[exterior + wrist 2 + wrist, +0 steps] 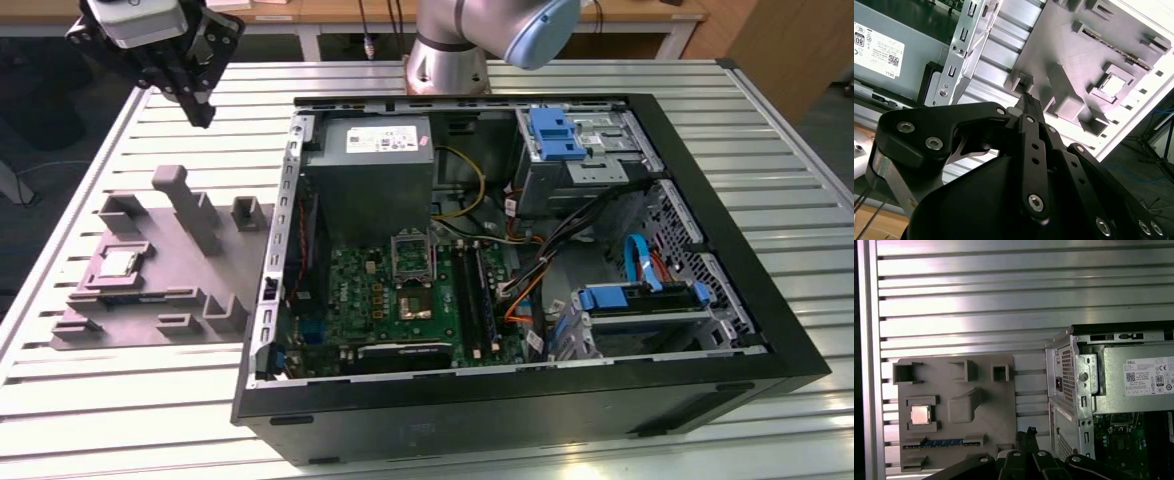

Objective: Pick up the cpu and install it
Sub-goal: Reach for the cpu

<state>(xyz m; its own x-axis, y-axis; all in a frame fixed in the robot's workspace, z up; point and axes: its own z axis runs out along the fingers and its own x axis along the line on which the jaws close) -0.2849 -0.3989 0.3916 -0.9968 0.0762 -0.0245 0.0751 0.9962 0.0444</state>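
The cpu (120, 263), a small square chip with a pale metal top, lies flat in a recess of the grey moulded tray (140, 322) at the exterior view's left. Both wrist views show the cpu (1113, 85) (920, 414) on the tray (1069, 45) (991, 405). My gripper (203, 117) hangs high above the table, beyond the tray's far end and well apart from the cpu. Its black fingers (1027, 100) (1029, 432) are shut together with nothing between them. The black socket (411, 255) with its metal frame sits on the green motherboard inside the open computer case (694, 180).
The open black case stands right of the tray, its metal side wall (283, 220) close to the tray's edge. Inside are a grey power supply (371, 150), cables and blue drive brackets (554, 130). A tall post rises from the tray. The ribbed metal table (174, 400) surrounds everything.
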